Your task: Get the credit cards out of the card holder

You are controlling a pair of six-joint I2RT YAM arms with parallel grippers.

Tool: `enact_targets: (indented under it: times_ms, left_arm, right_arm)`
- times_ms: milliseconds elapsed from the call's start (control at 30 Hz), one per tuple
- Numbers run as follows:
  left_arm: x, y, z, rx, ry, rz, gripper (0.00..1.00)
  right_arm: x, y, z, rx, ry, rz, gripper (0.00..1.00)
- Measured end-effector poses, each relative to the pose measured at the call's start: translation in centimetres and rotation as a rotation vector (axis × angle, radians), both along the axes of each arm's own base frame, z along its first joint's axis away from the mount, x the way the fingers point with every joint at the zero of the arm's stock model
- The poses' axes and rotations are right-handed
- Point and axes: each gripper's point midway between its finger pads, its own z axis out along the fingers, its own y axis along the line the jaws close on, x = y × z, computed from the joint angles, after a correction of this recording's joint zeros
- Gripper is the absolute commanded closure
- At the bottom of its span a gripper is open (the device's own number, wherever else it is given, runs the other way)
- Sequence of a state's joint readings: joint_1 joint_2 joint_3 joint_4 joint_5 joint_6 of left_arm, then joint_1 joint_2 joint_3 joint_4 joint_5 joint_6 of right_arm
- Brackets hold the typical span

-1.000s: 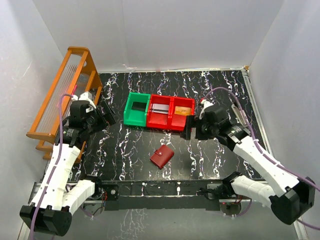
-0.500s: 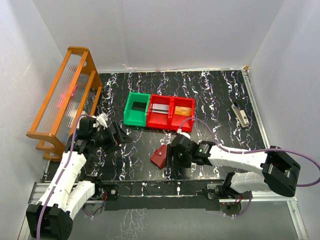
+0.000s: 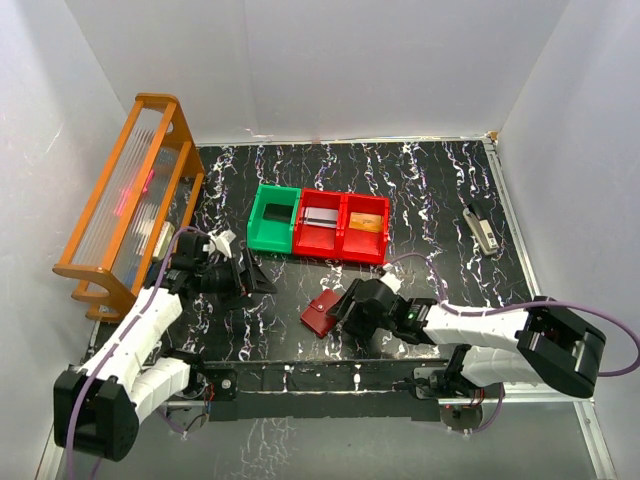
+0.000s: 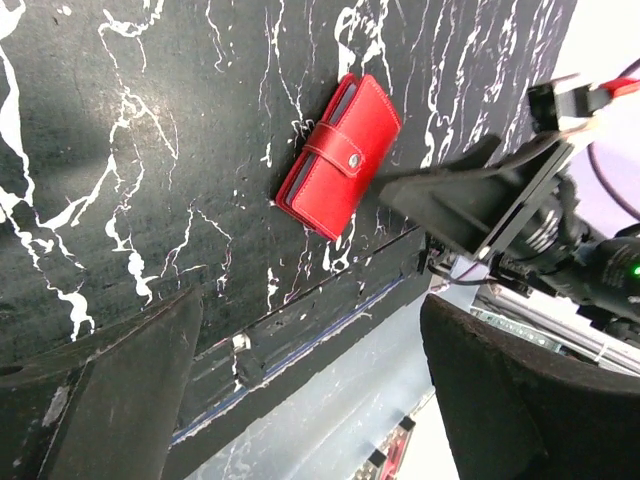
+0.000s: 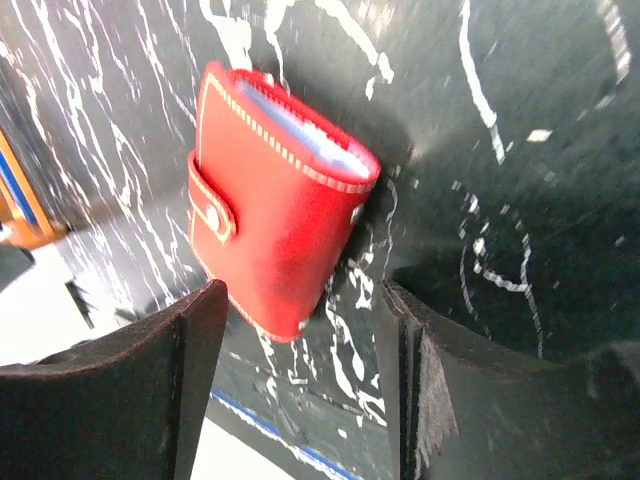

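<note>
I see the card holder (image 3: pixel 321 314) lying closed on the desk (image 3: pixel 430 200) near its front edge — right gripper (image 5: pixel 300 297) just at it, jaws half apart, gripping nothing; left gripper (image 4: pixel 310 310) apart from it, jaws wide

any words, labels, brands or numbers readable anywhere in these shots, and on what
None can be read in any view.
card holder: plain red leather with pale stitching and a snap tab, no lettering.
red bins and green bin: no labels visible.
small grey object near the right wall: too small to tell whether it bears any print.
</note>
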State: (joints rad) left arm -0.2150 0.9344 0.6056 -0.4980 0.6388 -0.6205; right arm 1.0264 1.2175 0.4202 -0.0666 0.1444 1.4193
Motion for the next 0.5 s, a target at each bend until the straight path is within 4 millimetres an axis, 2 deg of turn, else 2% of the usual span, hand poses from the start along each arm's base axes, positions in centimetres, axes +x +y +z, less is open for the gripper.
enact_targets:
  times_ms: [67, 167, 267, 300, 400, 433, 500]
  left_arm:
    - [-0.1, -0.3, -0.6, 0.013, 0.028, -0.022, 0.15]
    - [-0.3, -0.6, -1.1, 0.029, 0.038, -0.047, 0.18]
    - [-0.2, -0.7, -1.1, 0.034, 0.024, -0.051, 0.20]
    - [0.0, -0.7, -1.1, 0.035, 0.017, -0.048, 0.20]
    - [0.3, -0.6, -0.8, 0.041, -0.006, -0.033, 0.20]
    - [0.4, -0.5, -0.7, 0.045, -0.016, -0.027, 0.19]
    - [0.6, -0.1, -0.4, 0.062, -0.045, -0.002, 0.11]
  right_arm:
    - [1.1, -0.5, 0.0, 0.007, -0.009, -0.048, 0.43]
    - [2.7, -1.2, -0.1, 0.005, -0.015, -0.087, 0.49]
    - [3.8, -1.0, -0.5, -0.027, -0.018, -0.074, 0.61]
    - [3.9, -0.9, -0.5, -0.029, -0.020, -0.070, 0.70]
    - [4.1, -0.3, -1.1, -0.077, -0.023, -0.009, 0.82]
    - [4.2, 0.1, -1.2, -0.085, -0.024, 0.013, 0.87]
    - [4.2, 0.6, -1.3, -0.100, -0.028, 0.060, 0.89]
